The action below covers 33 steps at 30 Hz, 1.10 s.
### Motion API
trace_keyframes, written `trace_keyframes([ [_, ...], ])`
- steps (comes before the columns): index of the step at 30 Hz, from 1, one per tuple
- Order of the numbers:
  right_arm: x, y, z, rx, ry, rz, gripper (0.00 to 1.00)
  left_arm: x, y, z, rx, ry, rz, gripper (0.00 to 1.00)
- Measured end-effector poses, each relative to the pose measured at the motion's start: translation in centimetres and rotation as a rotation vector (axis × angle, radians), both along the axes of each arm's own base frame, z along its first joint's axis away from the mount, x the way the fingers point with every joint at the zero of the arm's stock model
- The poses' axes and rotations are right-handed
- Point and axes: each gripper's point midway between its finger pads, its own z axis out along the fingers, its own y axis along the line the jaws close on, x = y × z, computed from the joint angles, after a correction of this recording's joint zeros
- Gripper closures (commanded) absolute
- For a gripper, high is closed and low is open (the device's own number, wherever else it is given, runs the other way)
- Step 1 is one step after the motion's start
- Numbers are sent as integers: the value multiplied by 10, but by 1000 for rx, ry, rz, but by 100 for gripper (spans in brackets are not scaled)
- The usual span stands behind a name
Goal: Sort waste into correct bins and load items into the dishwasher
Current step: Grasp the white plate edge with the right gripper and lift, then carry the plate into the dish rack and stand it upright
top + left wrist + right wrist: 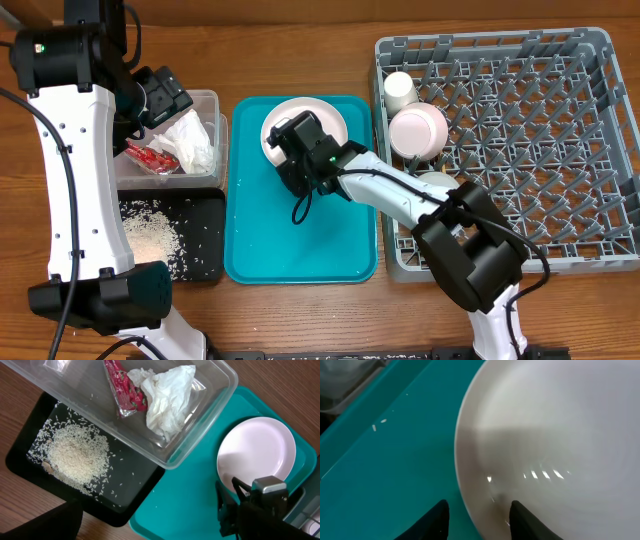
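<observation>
The right arm [395,190] hides much of the whitish bowl [437,180] in the rack [500,45]; the left gripper [168,103], jaws spread wide, covers part of the tub [205,100] holding napkin [167,397] and wrapper [125,387]. The jaws of the right gripper [479,517] stand partly spread astride the rim of the plate [560,435] on the teal tray [395,460], not pinching it; rice [80,457] lies on the black tray [137,492].

Bent left arm, left hand [163,98] wide open and empty, right arm stretched forward, right hand [477,516] tipped down, 2 fingers [436,521] partly apart
</observation>
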Motion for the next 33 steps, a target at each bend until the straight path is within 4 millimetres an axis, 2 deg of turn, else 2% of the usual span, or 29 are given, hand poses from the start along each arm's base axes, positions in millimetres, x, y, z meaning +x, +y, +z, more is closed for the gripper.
trace_keyframes([
  [4, -1, -4, -12, -27, 13, -3, 76, 0, 0, 0, 0, 0, 0, 0],
  [7, -1, -5, -14, -35, 14, -7, 83, 0, 0, 0, 0, 0, 0, 0],
  [8, -1, -6, -14, -37, 13, -5, 87, 0, 0, 0, 0, 0, 0, 0],
  [9, -2, -6, -14, -39, 13, -3, 96, 0, 0, 0, 0, 0, 0, 0],
  [16, 1, -3, -7, -34, -1, 10, 96, 0, 0, 0, 0, 0, 0, 0],
  [18, -2, -1, 0, -17, 21, 23, 96, 0, 0, 0, 0, 0, 0, 0],
  [20, -7, 4, 16, 13, 43, 43, 96, 0, 0, 0, 0, 0, 0, 0],
  [23, -11, 10, 67, 85, 35, 65, 96, 0, 0, 0, 0, 0, 0, 0],
  [25, -12, 14, 119, 167, -14, 77, 96, 0, 0, 0, 0, 0, 0, 0],
  [26, -13, 12, 153, 216, -56, 81, 96, 0, 0, 0, 0, 0, 0, 0],
  [27, -14, 9, 176, 248, -85, 81, 96, 0, 0, 0, 0, 0, 0, 0],
  [29, -15, -14, 239, 337, -156, 47, 96, 0, 0, 0, 0, 0, 0, 0],
  [30, -16, -29, 263, 370, -175, 24, 96, 0, 0, 0, 0, 0, 0, 0],
  [33, -15, -92, 315, 455, -200, -63, 96, 0, 0, 0, 0, 0, 0, 0],
])
